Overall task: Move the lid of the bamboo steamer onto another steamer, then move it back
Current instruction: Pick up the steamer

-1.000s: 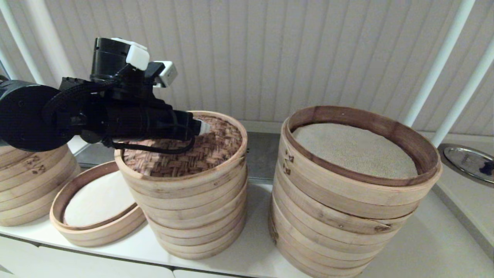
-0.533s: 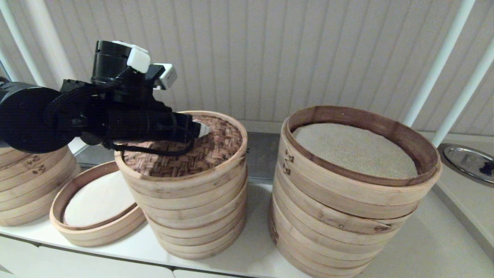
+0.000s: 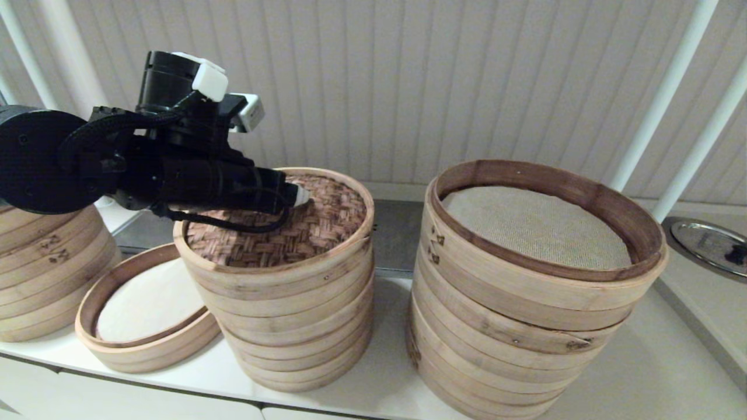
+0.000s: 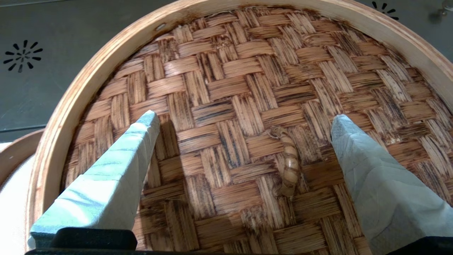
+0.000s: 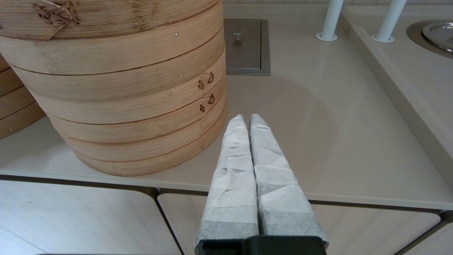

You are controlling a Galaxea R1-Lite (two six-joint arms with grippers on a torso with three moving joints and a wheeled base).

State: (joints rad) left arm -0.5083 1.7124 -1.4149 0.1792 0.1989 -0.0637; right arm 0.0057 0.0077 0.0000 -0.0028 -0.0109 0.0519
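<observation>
A pale wall of vertical ribbed panels ran behind a beige counter. Two white slanted poles rose at the right beside a round steel dish. A grey metal plate lay recessed in the counter, and white cabinet fronts sat below.

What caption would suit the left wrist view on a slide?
Open left gripper poised over the reddish-brown woven bamboo steamer lid, fingers straddling its small loop handle.

Three cameras: one up high, one riding on each wrist.

The head camera looks forward and down across the counter; the left wrist one sits close over the lid, also seen from the head; the right wrist one looks low along the counter at the tall stack.
</observation>
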